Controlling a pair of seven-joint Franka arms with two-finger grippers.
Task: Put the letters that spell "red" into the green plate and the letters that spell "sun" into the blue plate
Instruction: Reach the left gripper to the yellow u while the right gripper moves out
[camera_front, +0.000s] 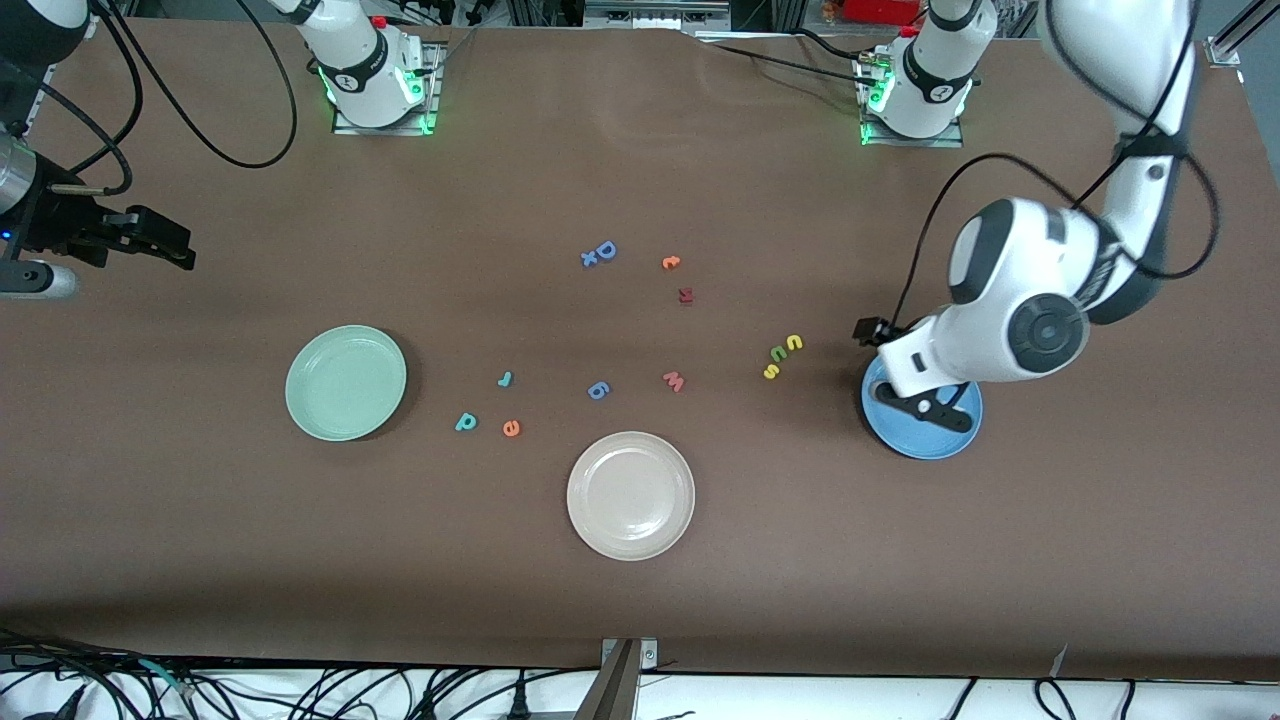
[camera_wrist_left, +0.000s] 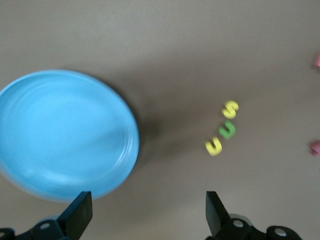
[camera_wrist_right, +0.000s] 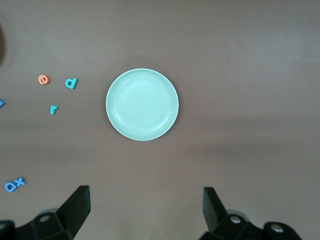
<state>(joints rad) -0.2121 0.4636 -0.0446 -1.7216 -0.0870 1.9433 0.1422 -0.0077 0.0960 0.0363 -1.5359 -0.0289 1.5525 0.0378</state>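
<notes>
Clock bearings are read on the front view, with 12 toward the robots' bases.

The brown table (camera_front: 640, 150) carries three plates and a scatter of foam letters. The left arm (camera_front: 1020, 310) bends down at 3 o'clock of the table. Its left gripper (camera_front: 925, 405) hangs over the blue plate (camera_front: 925, 440), with the fingers (camera_wrist_left: 80, 212) spread wide and nothing between them. The right gripper (camera_front: 165, 245) hangs over bare table at 10 o'clock from the green plate (camera_front: 346, 383). It is also wide open and empty.

The green plate lies at 9 o'clock from the table's middle and has nothing in it. The blue plate lies toward the left arm's end, and no letter is in it. A white plate (camera_front: 630, 495) lies at 6 o'clock from the middle, nearest the front camera.

Between the green and white plates are the d (camera_front: 466, 422) and, beside it, the e (camera_front: 511, 428). The r (camera_front: 505, 379) lies at 12 o'clock from the e. All three are flat on the table and apart from one another.

At 10 o'clock from the blue plate, a close row holds the s (camera_front: 771, 372), the green arch (camera_front: 778, 354) and the yellow arch (camera_front: 794, 343). It rises toward 1 o'clock.

A pink w (camera_front: 674, 381) and a blue letter (camera_front: 597, 390) lie at 12 o'clock from the white plate. Farther up are a dark red letter (camera_front: 685, 295), an orange letter (camera_front: 671, 262) and a blue pair (camera_front: 600, 253).
</notes>
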